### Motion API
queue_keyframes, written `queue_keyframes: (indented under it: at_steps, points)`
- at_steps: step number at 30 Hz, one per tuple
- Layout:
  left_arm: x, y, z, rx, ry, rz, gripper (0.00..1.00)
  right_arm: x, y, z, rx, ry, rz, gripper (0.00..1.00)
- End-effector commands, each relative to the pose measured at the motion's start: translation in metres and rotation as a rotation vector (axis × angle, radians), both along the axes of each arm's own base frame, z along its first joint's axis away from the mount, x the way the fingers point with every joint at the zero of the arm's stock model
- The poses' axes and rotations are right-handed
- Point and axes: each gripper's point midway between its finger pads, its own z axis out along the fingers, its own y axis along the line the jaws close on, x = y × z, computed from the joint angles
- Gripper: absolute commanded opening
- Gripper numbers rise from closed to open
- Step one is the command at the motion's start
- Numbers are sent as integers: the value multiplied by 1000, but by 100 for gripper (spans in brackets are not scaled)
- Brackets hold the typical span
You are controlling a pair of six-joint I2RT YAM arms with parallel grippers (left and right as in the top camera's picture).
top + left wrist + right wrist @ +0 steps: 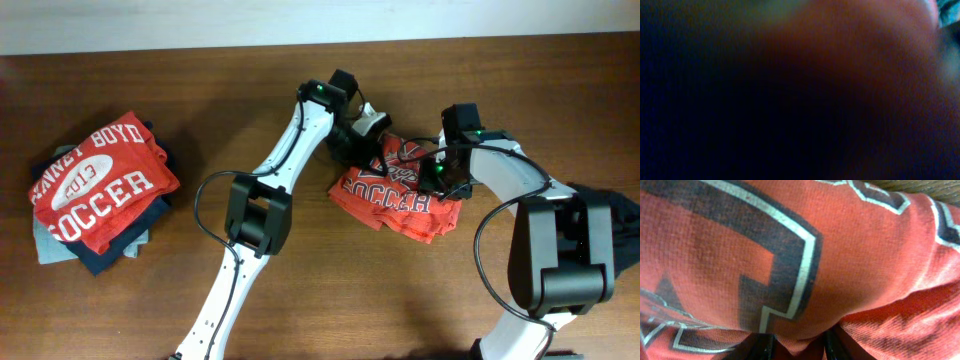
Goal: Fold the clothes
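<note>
On the stacked red tee [100, 180] you can read "BOYD", "2013" and "SOCCER" in white. The crumpled red tee [395, 195] at centre shows "SOCCER" in dark, white-edged letters; your right wrist view crops them unreadably.

The overhead camera looked straight down from well above, taking in the whole worktop [120, 300] with the printed red tee [400, 205] near its middle. The right wrist camera sat tight against that same tee. The left wrist camera, pressed closer still, gave only dark reddish blur.
</note>
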Motion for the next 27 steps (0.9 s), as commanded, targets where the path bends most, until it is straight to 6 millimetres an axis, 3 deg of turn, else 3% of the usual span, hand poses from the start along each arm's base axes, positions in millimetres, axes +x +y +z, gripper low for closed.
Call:
queue_keyframes:
  at_steps: [1, 3, 6, 9, 15, 17, 21, 24, 27]
  points:
    - [-18, -4, -35, 50, 51, -36, 9, -26, 0, -32, 11, 125, -14, 36]
    - [-18, -2, -33, 49, 57, -33, 0, -27, 0, -32, 11, 131, -14, 33]
    - [-16, 8, -26, 58, 52, -38, 1, -32, 2, -26, 18, 141, 29, 32]
    - [-3, 23, -13, 112, 3, -19, 1, -37, 1, -6, 16, 143, 72, 29]
    - [40, 49, 64, 75, -200, 72, 0, -27, 5, 77, 37, -49, 79, 28]
    - [51, 62, 86, 64, -217, 133, 1, -22, 6, 112, 36, -156, 81, 35]
    - [65, 91, 114, 62, -223, 221, 0, -19, 6, 167, 35, -318, 82, 37]
    - [73, 116, 133, 63, -228, 288, 0, -21, 6, 195, 36, -390, 76, 37]
    - [84, 147, 150, 103, -247, 377, 1, -25, 6, 206, 38, -407, 75, 37]
